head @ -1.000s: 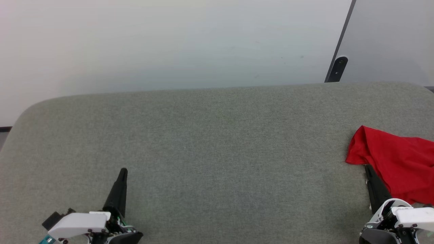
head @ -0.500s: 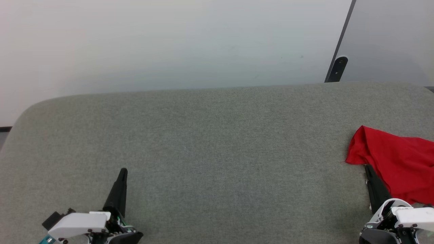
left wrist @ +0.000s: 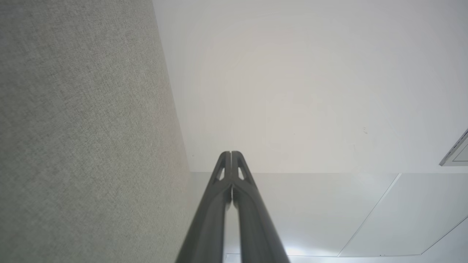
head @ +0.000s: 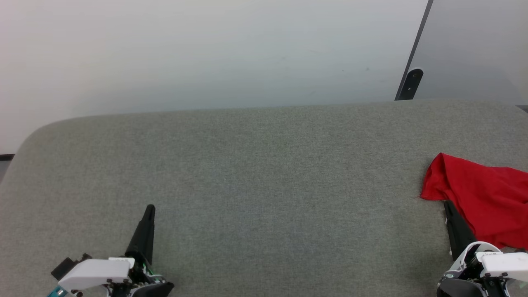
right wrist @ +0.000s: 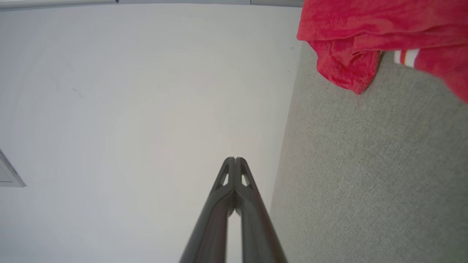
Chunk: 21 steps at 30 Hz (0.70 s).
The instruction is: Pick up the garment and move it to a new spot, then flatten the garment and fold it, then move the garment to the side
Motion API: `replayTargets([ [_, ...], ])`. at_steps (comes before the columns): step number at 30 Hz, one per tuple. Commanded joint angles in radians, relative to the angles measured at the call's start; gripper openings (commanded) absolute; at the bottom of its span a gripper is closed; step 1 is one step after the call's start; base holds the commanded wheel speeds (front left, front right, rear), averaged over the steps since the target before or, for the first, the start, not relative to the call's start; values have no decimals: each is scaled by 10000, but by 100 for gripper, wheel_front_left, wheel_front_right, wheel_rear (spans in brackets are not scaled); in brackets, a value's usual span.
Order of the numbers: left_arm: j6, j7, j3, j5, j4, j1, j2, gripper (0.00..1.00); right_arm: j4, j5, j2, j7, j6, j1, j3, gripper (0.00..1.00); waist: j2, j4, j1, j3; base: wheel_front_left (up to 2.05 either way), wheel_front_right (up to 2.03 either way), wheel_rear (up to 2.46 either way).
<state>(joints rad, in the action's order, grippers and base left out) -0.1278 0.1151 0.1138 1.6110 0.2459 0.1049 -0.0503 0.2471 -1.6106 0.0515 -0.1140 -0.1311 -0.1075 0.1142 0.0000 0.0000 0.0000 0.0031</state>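
nothing has moved in the past second: the crumpled red garment (head: 482, 194) lies at the grey table (head: 264, 165)'s right edge, near the right gripper (right wrist: 236, 159), which like the left gripper (head: 149, 208) is pinched closed and empty, while the right wrist view picks out the shirt's red-and-white striped trim (right wrist: 406, 57).

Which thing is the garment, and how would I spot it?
Start at the wide grey table. At its right edge lies the garment, crumpled in a heap. It is bright red against the grey, with a bit of red-and-white striped trim.
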Motion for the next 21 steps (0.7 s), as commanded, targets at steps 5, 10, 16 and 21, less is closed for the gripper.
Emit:
replayTargets([
  [5,-58,17,20,34,9,109,9,0,1,-43,-34,24,8,-48,5,0,0,0,0,0,0,0,0],
  [10,-58,16,19,34,9,109,9,0,1,-43,-34,24,7,-48,5,0,0,0,0,0,0,0,0],
  [16,-58,16,19,34,8,109,9,0,1,-43,-34,25,7,-48,5,0,0,0,0,0,0,0,0],
  [21,-58,15,18,35,8,109,9,0,0,-44,-34,25,7,-48,4,0,0,0,0,0,0,0,0],
])
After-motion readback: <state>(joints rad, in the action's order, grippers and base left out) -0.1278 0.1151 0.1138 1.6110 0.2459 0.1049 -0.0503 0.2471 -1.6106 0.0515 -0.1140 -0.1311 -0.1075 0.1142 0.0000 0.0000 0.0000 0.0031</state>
